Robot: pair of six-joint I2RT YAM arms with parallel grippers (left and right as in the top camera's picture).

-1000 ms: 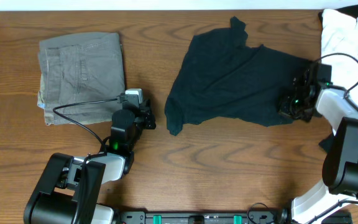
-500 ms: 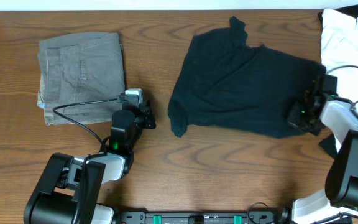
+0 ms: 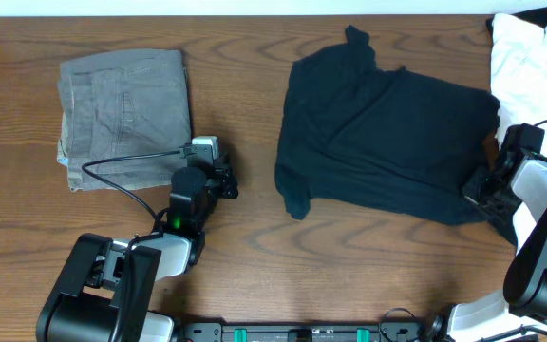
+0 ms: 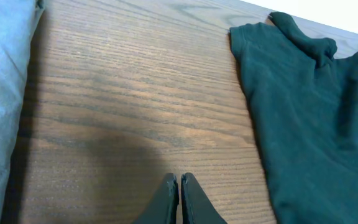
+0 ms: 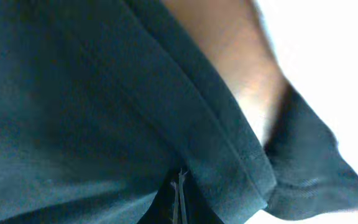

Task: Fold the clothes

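**Item 1, left gripper (image 3: pixel 228 184).** I see its two fingers (image 4: pixel 169 194) pressed together tip to tip, with nothing between them. It hangs low over bare table (image 3: pixel 349 275), between the trousers and the T-shirt. It touches neither.

**Item 2, right gripper (image 3: pixel 476 186).** It sits at the lower right edge of the T-shirt. In my wrist view the jaws are drawn to a thin line. The shirt's stitched hem is gathered right at the tips, so I record it as clamped on that hem.

**Item 3, T-shirt (image 3: pixel 387 133).** Black with short sleeves, it is spread open and unfolded on the right half of the table. The collar points to the left and one sleeve trails toward the near left. Light creases run across the body.

**Item 4, trousers (image 3: pixel 122 114).** Grey-green and folded into a block at the far left, well apart from the shirt.

**Item 5, white garment (image 3: pixel 530 66).** It lies crumpled at the far right corner, just beside the shirt's right edge. I cannot tell whether the two touch.
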